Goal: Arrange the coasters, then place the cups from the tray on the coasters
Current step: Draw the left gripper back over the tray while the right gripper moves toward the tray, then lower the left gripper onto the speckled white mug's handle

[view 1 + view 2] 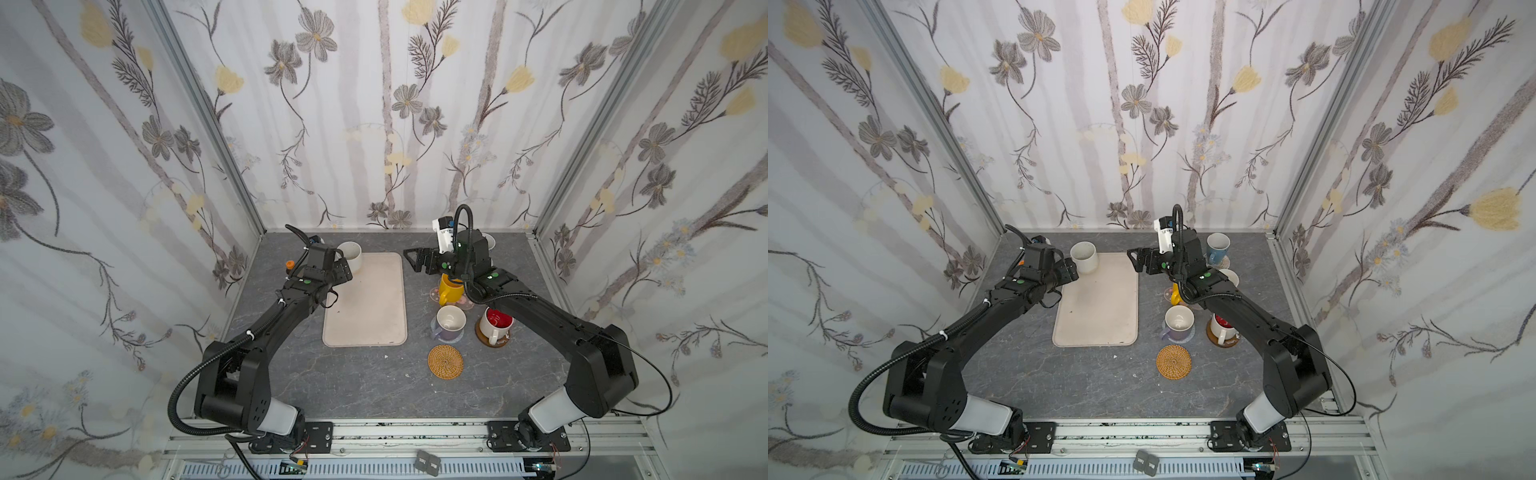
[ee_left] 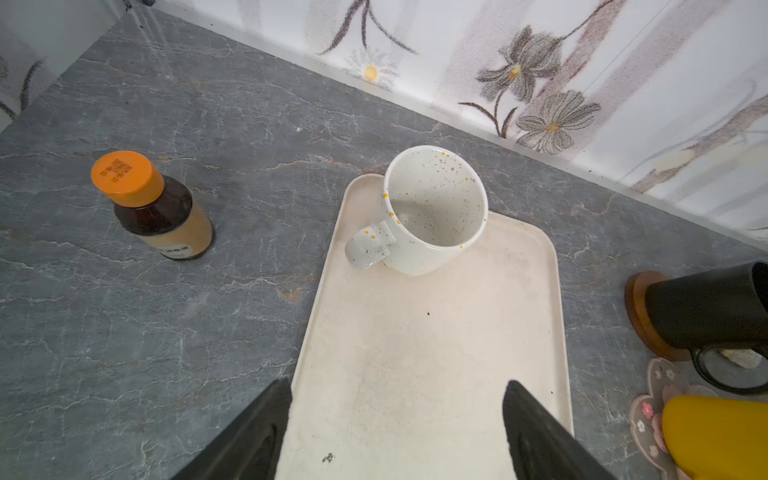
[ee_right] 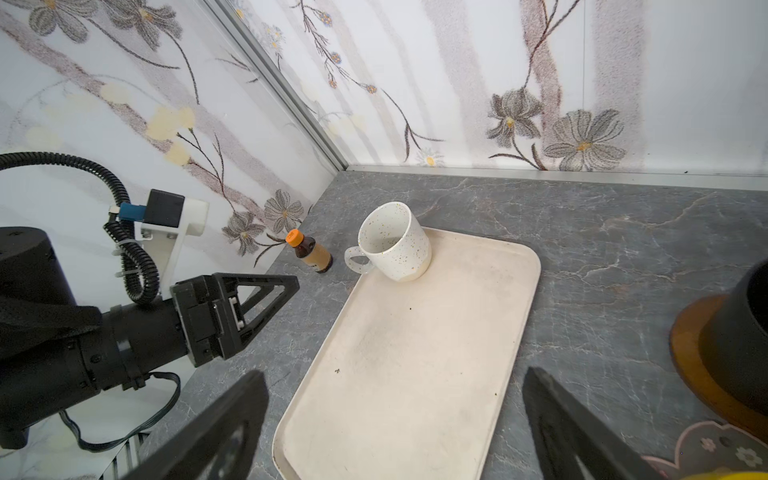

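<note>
The left gripper [image 2: 397, 382] hangs over the beige tray [image 2: 436, 324], its two black fingers [image 2: 536, 432] spread apart with nothing between them. Ahead of their tips, not touching, a white speckled mug [image 2: 432, 216] stands upright on the tray's far corner, its handle turned roughly toward them. The right gripper [image 3: 397, 374] is likewise spread and empty, with the same mug ahead of it. A bare tan rattan coaster [image 1: 445, 360] lies well behind the right fingers.

Brightness: bright, even white light in every view.
Shadows: soft and faint; a pale one under the speckled mug [image 2: 432, 216] on the tray [image 2: 415, 353].
Glare: slight sheen on the grey table [image 2: 158, 50], upper left.
Blur: yellow mug [image 2: 715, 436] at lower right is soft.
Distortion: walls [image 1: 83, 208] bow outward at the edges of both top views; black mug [image 2: 706, 307] is stretched at the right edge.
</note>
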